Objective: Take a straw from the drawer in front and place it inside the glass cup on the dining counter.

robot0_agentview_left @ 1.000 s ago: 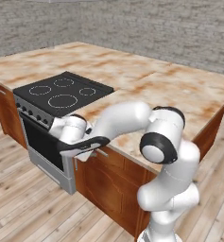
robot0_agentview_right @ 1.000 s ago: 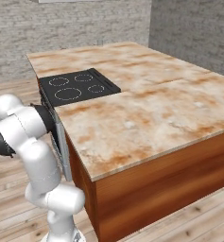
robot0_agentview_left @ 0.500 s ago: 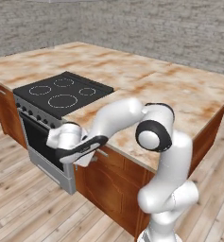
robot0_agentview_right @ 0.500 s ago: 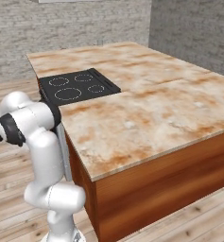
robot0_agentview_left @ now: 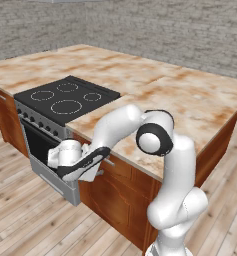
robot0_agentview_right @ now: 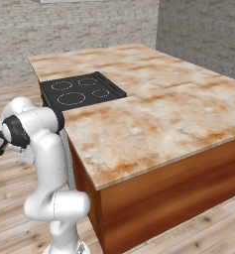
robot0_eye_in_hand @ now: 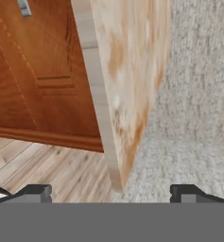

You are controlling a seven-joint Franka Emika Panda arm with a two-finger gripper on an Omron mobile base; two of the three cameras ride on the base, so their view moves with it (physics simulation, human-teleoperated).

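Claw (robot0_eye_in_hand: 111, 193) wide open, beside dining counter (robot0_eye_in_hand: 127, 71) edge; nothing held.

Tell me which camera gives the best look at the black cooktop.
The right base view: the cooktop lies unobstructed there, all four burner rings showing. The left base view also shows it whole, at a lower angle, above the oven front. The hand view looks at the wooden cabinet and counter edge instead.

A black glass cooktop (robot0_agentview_left: 65, 99) sits flush ahead of me, four ring burners marked on it. Below it hangs a steel oven front (robot0_agentview_left: 42, 155) with a dark door. Pale wood plank flooring (robot0_agentview_left: 20, 215) spreads underneath, and a grey stone wall (robot0_agentview_left: 155, 30) stands behind.
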